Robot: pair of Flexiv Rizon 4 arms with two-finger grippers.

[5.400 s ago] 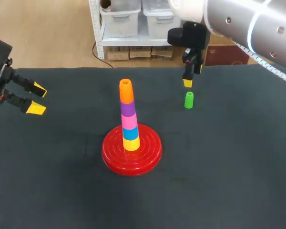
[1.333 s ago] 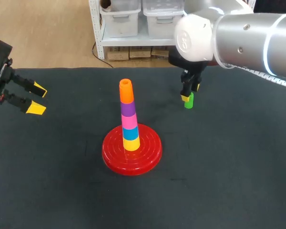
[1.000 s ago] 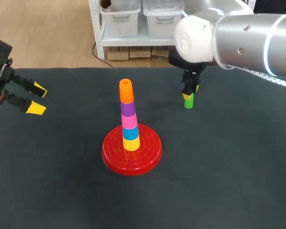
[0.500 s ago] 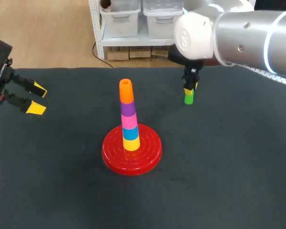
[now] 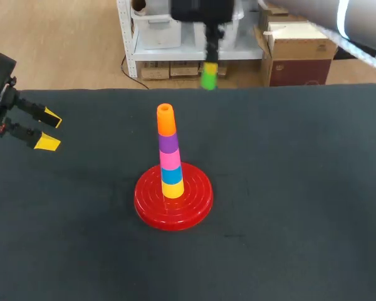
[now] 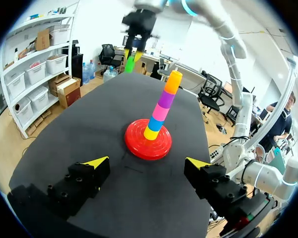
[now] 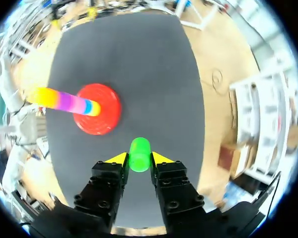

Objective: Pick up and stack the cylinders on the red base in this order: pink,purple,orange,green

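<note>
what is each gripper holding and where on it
The right gripper pinches the green cylinder by its sides, near its top; the left gripper holds nothing.

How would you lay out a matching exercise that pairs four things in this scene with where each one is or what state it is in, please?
Things
1. green cylinder
2. orange cylinder
3. red base
4. left gripper

Places or states
A. flat on the table, under the yellow cylinder
B. open and empty, near the table's left edge
C. gripped between the fingers of the right gripper, up off the table
D. sitting directly on the purple cylinder

Pairs: 1-C, 2-D, 3-A, 4-B
</note>
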